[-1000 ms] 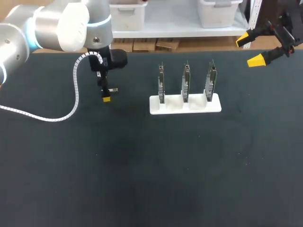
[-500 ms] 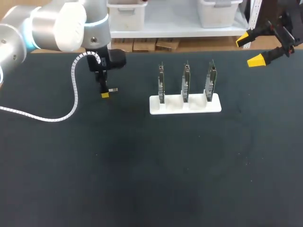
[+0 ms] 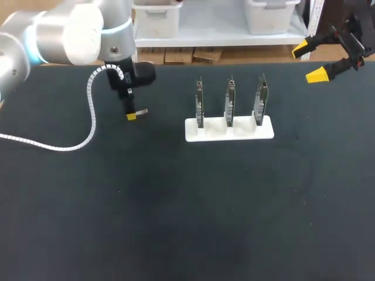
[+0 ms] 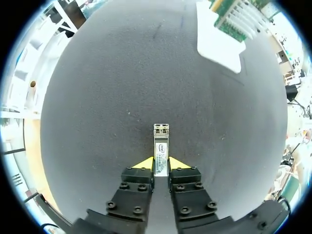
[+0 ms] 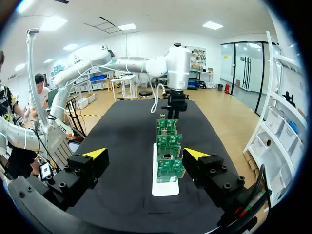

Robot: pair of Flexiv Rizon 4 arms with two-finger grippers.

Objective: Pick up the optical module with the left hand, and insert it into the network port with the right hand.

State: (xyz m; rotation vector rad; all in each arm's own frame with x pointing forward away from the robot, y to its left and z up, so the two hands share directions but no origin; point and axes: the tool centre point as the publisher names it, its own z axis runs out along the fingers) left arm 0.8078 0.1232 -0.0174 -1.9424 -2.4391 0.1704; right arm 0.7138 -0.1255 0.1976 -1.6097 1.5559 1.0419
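The optical module (image 4: 161, 148), a small silver bar with a white label, sits between the fingers of my left gripper (image 4: 161, 164), which touch it from both sides. In the head view that gripper (image 3: 131, 115) points down at the far left of the black mat, and the module (image 3: 141, 112) sticks out to its right. I cannot tell whether the module still rests on the mat. My right gripper (image 3: 309, 61) hangs open and empty above the table's far right edge. The green port boards (image 5: 168, 156) stand ahead of my right gripper (image 5: 146, 155).
A white holder (image 3: 229, 130) carries three upright green boards (image 3: 230, 100) at the middle of the far side. The same white holder (image 4: 219, 44) lies well ahead of the left gripper. A white coiled cable (image 3: 89, 136) from the left arm loops over the mat at the left.
The left gripper's fingers have closed from wide open onto the optical module, and its wrist has shifted slightly. The right arm has not moved.
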